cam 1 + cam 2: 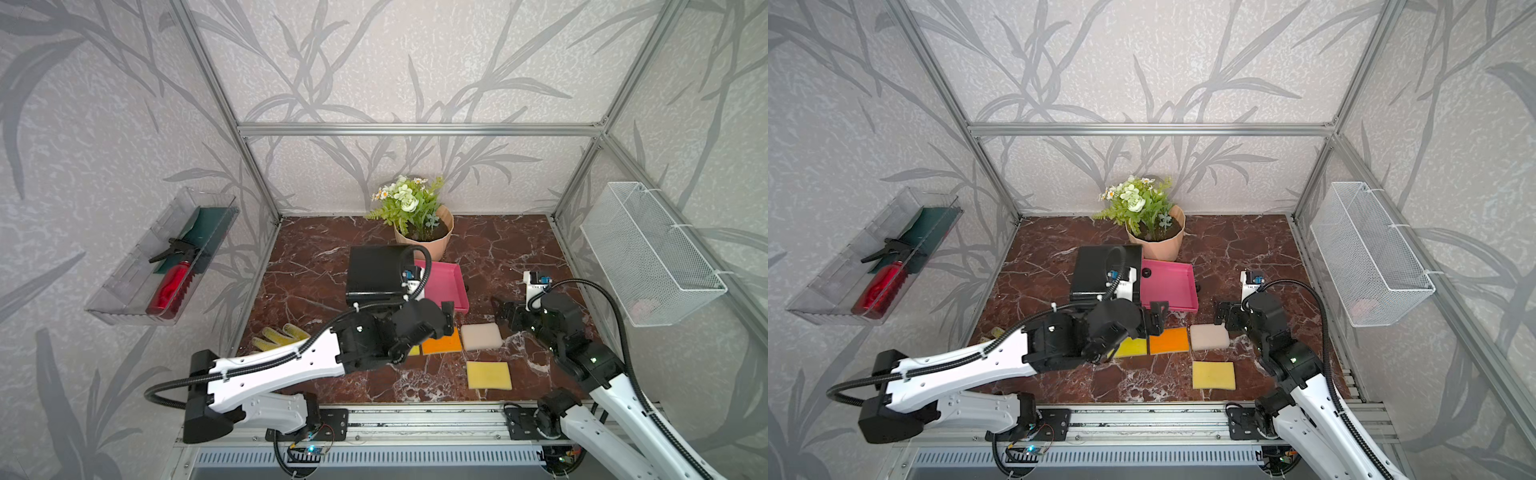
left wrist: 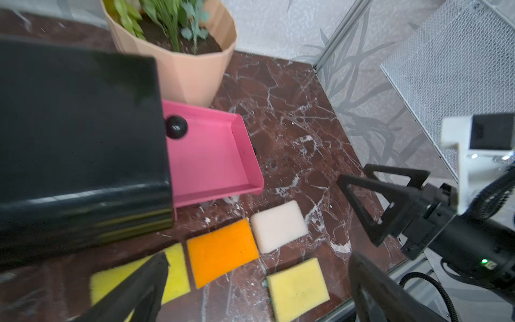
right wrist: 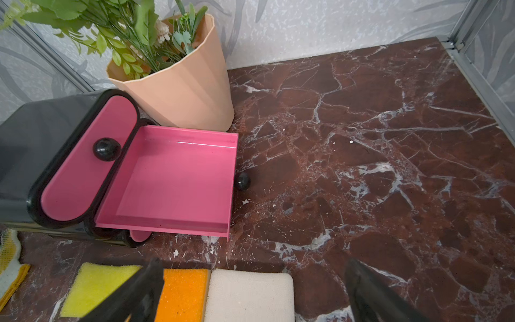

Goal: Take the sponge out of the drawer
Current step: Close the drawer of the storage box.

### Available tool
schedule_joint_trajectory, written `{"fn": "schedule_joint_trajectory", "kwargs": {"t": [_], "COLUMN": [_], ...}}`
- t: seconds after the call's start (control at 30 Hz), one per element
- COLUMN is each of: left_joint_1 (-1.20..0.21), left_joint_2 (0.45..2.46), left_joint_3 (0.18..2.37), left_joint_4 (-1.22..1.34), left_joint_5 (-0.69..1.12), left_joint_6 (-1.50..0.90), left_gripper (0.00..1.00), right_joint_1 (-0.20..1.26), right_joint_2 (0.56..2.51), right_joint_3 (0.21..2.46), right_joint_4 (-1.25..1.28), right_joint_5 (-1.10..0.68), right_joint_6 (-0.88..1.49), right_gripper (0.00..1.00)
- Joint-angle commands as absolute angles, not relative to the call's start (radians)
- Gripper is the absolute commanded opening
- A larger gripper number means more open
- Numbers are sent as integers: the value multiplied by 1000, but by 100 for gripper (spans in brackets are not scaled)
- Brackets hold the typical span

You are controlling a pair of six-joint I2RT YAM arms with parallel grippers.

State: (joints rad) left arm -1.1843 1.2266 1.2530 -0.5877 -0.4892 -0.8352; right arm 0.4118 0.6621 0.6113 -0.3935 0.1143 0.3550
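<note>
The work cell is a frame of aluminium profiles with grey leaf-pattern wall panels. Its floor is a dark red marble-pattern table (image 1: 519,257).

**Cabinet.** A glossy black drawer cabinet (image 1: 376,272) stands at mid-table. Its lower pink plastic drawer (image 3: 178,181) is pulled fully out to the right. The drawer is empty. The upper pink drawer front, with a round black knob (image 3: 106,149), is shut.

**Sponges.** All four lie on the table, outside the drawer.
- A bright yellow rectangular sponge (image 1: 1131,347), an orange rectangular sponge (image 1: 442,344) and a cream rounded foam sponge (image 1: 481,336) form a row just in front of the drawer, edge to edge.
- A pale yellow square sponge (image 1: 488,375) lies apart from the row, nearer the front rail.

**Left claw** (image 2: 257,260). The jaws stand wide apart and grip nothing. The claw hangs over the yellow and orange end of the row. In a top view it covers most of the bright yellow sponge.

**Right claw** (image 3: 253,263). The jaws stand wide apart and grip nothing. The claw sits near the cream sponge, on its right side, and points toward the drawer.

**Other items.**
- A peach faceted pot of artificial greenery and white flowers (image 1: 424,237) stands just behind the cabinet and drawer.
- A yellow-and-white knitted glove (image 1: 278,336) lies near the left wall.
- A clear plastic wall tray (image 1: 124,291) on the left panel holds a red spray bottle (image 1: 170,286).
- A white wire mesh basket (image 1: 648,257) hangs on the right panel.
</note>
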Motion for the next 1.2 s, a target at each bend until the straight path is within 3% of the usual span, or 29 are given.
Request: {"fn": "schedule_joint_trajectory", "kwargs": {"t": [0.0, 0.23, 0.5, 0.77, 1.17], "left_joint_1": [-1058, -765, -466, -367, -282], "left_joint_2": [1179, 1189, 1211, 1208, 1093], "left_joint_3": [1334, 1445, 1346, 1211, 1007], "left_joint_4": [-793, -870, -773, -643, -523], "left_joint_5": [-447, -223, 39, 194, 263], "left_joint_6": [-665, -521, -506, -466, -429], "left_gripper": [99, 99, 99, 99, 99], "right_joint_1": [408, 408, 408, 407, 381], "right_joint_2": [713, 826, 907, 1027, 1166], "right_joint_3": [607, 635, 663, 695, 729], "right_joint_4": [-329, -301, -287, -287, -293], "right_joint_5": [76, 75, 92, 94, 129], "right_joint_6": [350, 342, 345, 349, 383], "right_gripper": [99, 100, 100, 99, 99]}}
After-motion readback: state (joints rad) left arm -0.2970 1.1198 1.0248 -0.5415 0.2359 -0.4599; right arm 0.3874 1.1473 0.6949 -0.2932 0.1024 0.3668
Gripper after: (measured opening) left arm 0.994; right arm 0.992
